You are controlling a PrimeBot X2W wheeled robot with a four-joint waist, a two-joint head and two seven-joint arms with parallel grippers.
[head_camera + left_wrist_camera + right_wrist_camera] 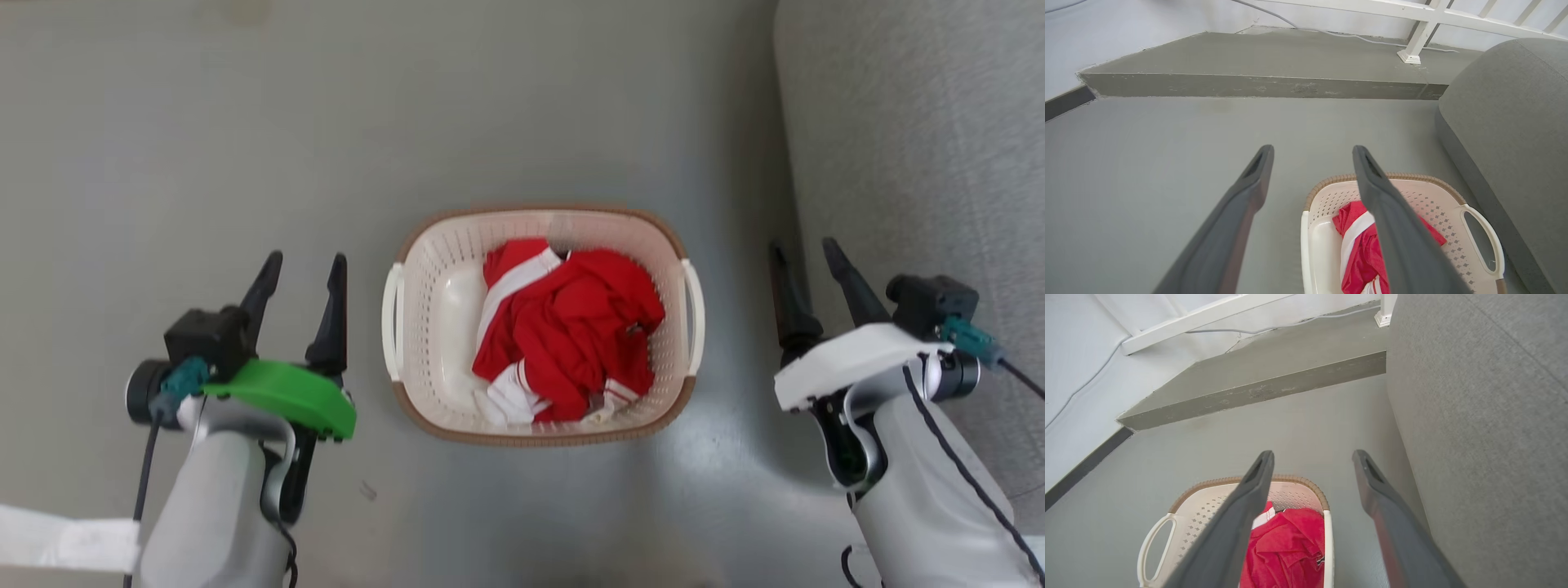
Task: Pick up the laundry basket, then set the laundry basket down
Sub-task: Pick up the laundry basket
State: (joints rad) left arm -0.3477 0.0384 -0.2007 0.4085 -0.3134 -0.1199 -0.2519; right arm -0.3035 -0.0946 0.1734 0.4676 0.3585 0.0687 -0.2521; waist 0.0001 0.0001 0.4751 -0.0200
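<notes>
Left tool [306, 263] and right tool [802, 247] flank the laundry basket [424, 245], one just outside each of its white side handles [392, 320]. Both are spread open, empty and clear of the plastic. The basket sits on the floor [163, 122] between them, red clothing [571, 335] heaped inside. This symmetry likely prepares a balanced two-sided lift that keeps the load level.

A finger [1396, 237] of my left gripper [1312, 152] and one of my right gripper [1312, 456] blocked part of the laundry basket [1323, 245], both wrist views' bottom edges chopped off its near end, red clothes [571, 327] buried much of its floor, and a stray speck [367, 491] was too small to name.
</notes>
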